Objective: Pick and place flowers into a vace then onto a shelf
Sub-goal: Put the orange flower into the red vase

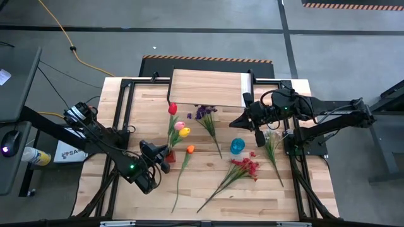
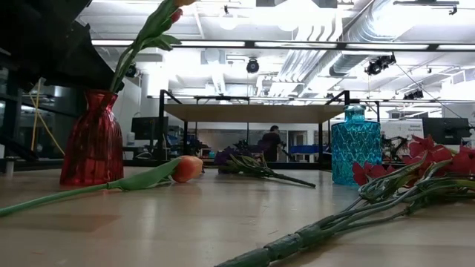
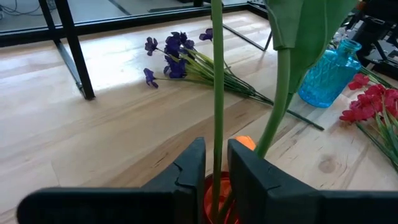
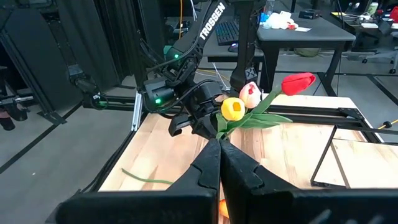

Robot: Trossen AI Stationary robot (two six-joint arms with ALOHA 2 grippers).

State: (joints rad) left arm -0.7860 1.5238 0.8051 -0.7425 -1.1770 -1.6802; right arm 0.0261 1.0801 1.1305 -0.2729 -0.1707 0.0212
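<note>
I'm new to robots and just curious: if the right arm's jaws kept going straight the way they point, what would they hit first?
Probably the tulips standing in the red vase, with the left gripper just behind them. Depth is hard to judge, so that is a guess.

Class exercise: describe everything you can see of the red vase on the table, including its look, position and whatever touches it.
The red vase is translucent ribbed glass, by its look, with a narrow neck flaring to a wide base. It stands upright on the wooden table, on the left arm's side. Green stems rise from its mouth, carrying the red tulip, yellow tulip and pink tulip. The left end effector sits just above its mouth, one stem between its fingers.
</note>
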